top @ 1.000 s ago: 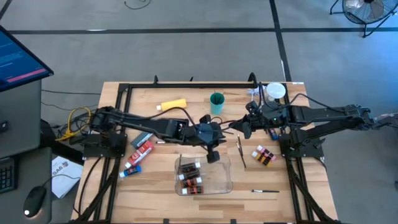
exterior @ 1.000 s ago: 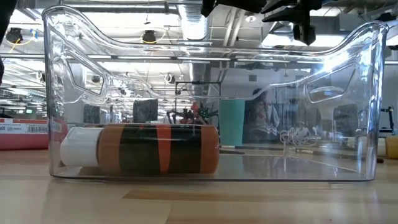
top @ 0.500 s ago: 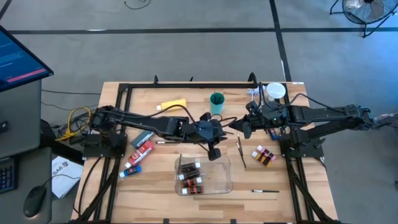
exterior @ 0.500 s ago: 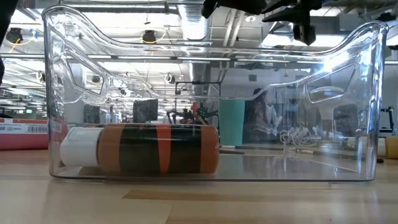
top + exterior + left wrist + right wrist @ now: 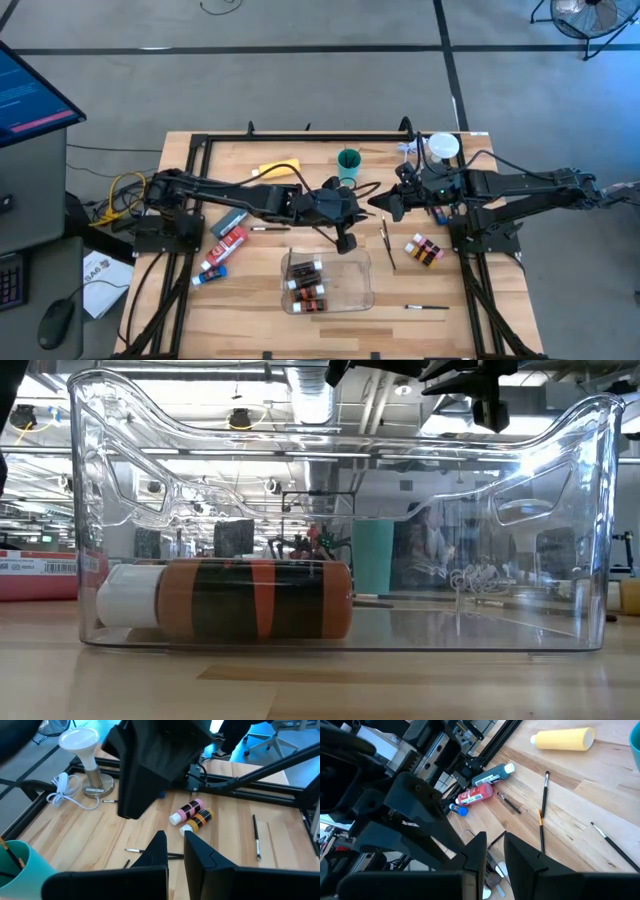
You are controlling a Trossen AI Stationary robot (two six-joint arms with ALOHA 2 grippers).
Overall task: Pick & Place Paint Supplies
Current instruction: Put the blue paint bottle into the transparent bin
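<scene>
In the high view we are seeing the left claw (image 5: 345, 240) lifting back from the tray (image 5: 362, 290) toward the frame's middle, fingers together and empty, so a bottle drop looks finished. Four bottles (image 5: 303, 283) are lying in the tray. The right claw (image 5: 393, 213) is hovering right of centre, fingers close together; we are not making out anything between them. Brushes (image 5: 386, 243) are waiting on the tabletop (image 5: 520, 330). The left arm is partly covering the yellow bottle (image 5: 276, 168).

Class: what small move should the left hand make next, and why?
Probably open the left hand and shift it toward the thin brush beside the clear tray. The hand is shut and empty above the tray's far edge, and that brush lies loose nearby.
</scene>
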